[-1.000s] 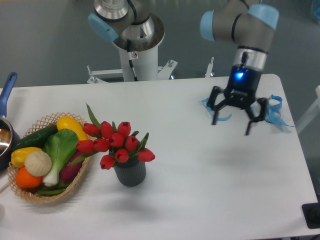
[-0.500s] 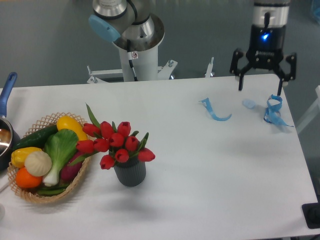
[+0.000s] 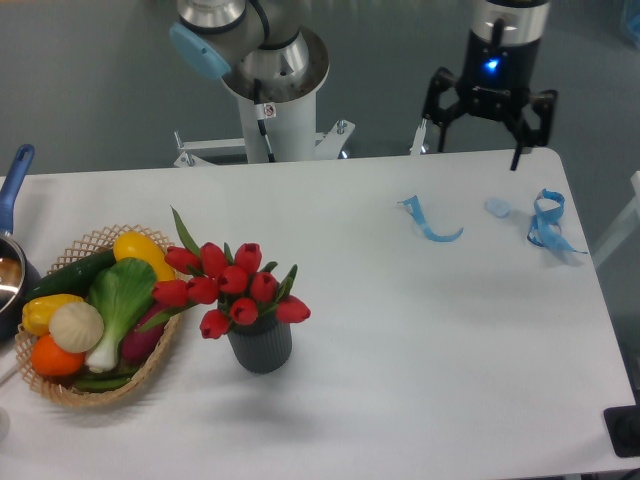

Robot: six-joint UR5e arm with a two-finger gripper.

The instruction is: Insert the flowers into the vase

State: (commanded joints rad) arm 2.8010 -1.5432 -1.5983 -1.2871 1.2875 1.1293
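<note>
My black two-finger gripper (image 3: 480, 132) spread wide, empty, far right of red tulips (image 3: 232, 284) upright in ribbed grey vase (image 3: 261, 345).

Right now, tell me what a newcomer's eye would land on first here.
First the flowers, a bunch of red tulips standing in the dark ribbed vase at the table's front left. Right beside them on the left, the wicker basket of bright produce draws the eye. At the far right edge the gripper hangs open above the table, its blue light glowing, with blue ribbon scraps lying on the white top below it.
</note>
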